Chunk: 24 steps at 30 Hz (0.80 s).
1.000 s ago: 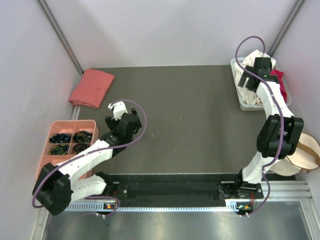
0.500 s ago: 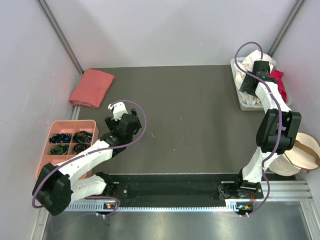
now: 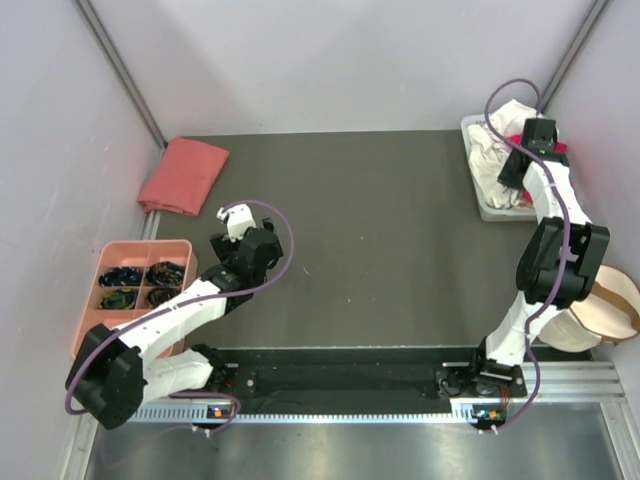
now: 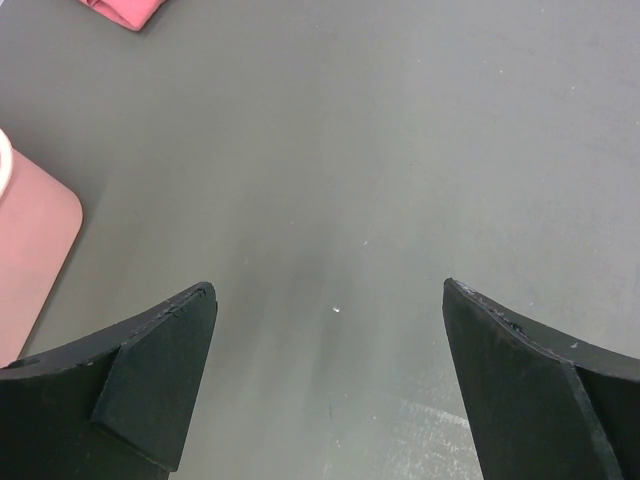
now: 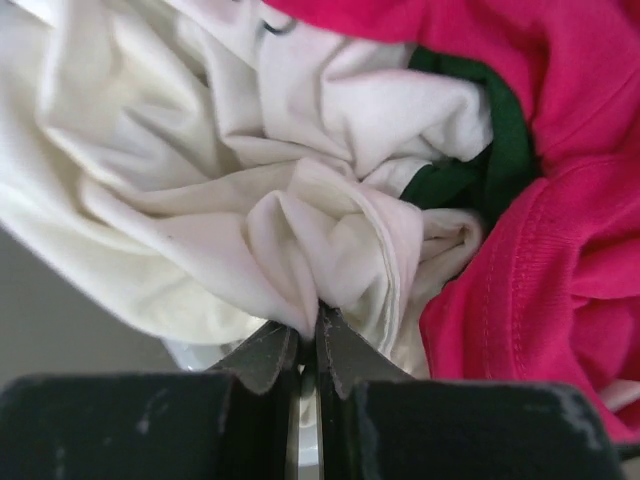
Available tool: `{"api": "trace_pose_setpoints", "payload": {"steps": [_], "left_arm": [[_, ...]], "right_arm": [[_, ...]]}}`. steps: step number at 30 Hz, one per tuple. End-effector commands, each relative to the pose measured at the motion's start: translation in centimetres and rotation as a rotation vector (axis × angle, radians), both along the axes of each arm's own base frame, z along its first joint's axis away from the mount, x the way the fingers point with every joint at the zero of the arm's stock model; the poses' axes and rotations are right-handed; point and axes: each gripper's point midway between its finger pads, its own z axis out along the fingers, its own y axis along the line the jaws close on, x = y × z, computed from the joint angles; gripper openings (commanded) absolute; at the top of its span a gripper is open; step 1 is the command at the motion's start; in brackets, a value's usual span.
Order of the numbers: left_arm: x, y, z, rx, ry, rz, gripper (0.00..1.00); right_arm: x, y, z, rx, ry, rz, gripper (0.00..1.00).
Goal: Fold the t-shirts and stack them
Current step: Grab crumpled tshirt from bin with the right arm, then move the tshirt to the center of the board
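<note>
Top external view gives us the right hand (image 3: pixel 517 172) reaching down into a white bin (image 3: pixel 487 212) that stands at the far right corner of the worktop (image 3: pixel 370 230). In the right wrist view we see that hand's fingers pressed together on a bunched fold of the cream-white t-shirt (image 5: pixel 200 200), pinching the cloth between their tips. The shirt lies crumpled across the left and middle of the heap. Against its right side sits the magenta t-shirt (image 5: pixel 540 280), and a strip of the dark green t-shirt (image 5: pixel 505 130) shows between the two, touching both.

The left hand (image 4: pixel 330 300) hangs over the left half of the worktop, well apart from the bin, with its fingers spread wide and only bare surface between them. We find the salmon-pink t-shirt (image 3: pixel 183 175) lying folded at the far left corner. The pink tray (image 3: pixel 90 300) rests against the left edge, nearer to us than that shirt, with dark items in its compartments. A beige pouch (image 3: pixel 610 310) lies by the right edge, just beside the right arm.
</note>
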Motion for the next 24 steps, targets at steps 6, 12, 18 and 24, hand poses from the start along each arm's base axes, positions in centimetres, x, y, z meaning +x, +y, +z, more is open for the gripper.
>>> {"api": "trace_pose_setpoints", "payload": {"steps": [6, 12, 18, 24], "left_arm": [[0.5, -0.7, 0.1, -0.037, -0.009, -0.004, 0.99], [0.2, -0.9, -0.2, -0.055, -0.002, -0.008, 0.99], [-0.2, -1.3, -1.1, -0.095, 0.017, -0.013, 0.99], [-0.5, -1.4, -1.8, -0.113, 0.038, -0.013, 0.99]], "right_arm": [[4.1, 7.2, 27.4, -0.115, -0.609, 0.28, 0.0], [3.7, 13.2, 36.8, -0.205, -0.89, 0.429, 0.0], [2.5, 20.3, 43.1, -0.299, -1.019, 0.556, 0.0], [-2.6, 25.9, 47.7, -0.225, -1.18, 0.677, 0.0]]}}
